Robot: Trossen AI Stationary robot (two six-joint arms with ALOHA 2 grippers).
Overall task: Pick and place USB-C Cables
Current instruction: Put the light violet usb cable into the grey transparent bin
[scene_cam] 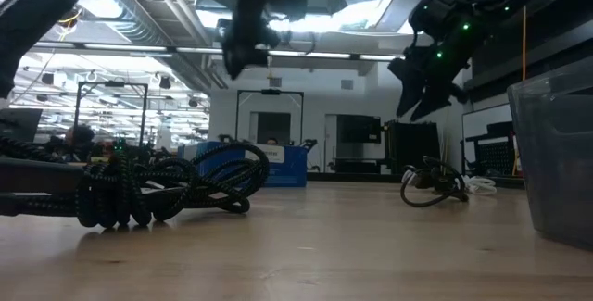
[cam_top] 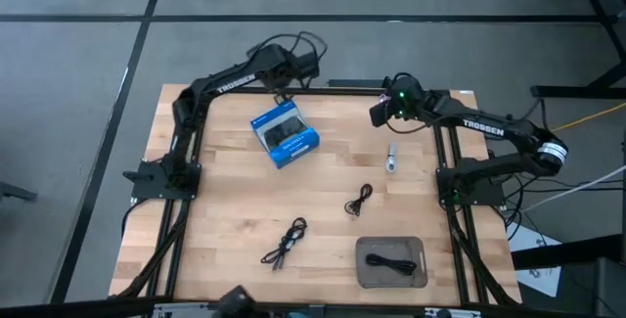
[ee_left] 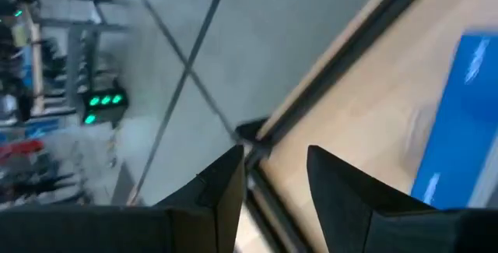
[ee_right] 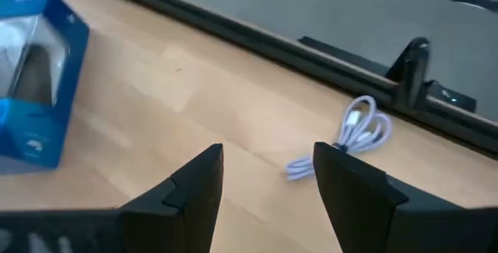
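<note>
Wooden table (cam_top: 235,191) on grey floor, both end effectors (cam_top: 281,90) (cam_top: 380,114) apart, 3 black USB-C Cables (cam_top: 285,243) scattered.

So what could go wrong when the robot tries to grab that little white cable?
The white cable is thin and lies flat on the table, so the open right claw might pinch only one loop and drop it, or scrape the wood. It also sits near the table's edge and could get pushed off. The blue box is close to the left claw, which could bump it.

Black arms w/ white TROSSEN lettering, green LED on right arm (cam_top: 489,132)
</note>
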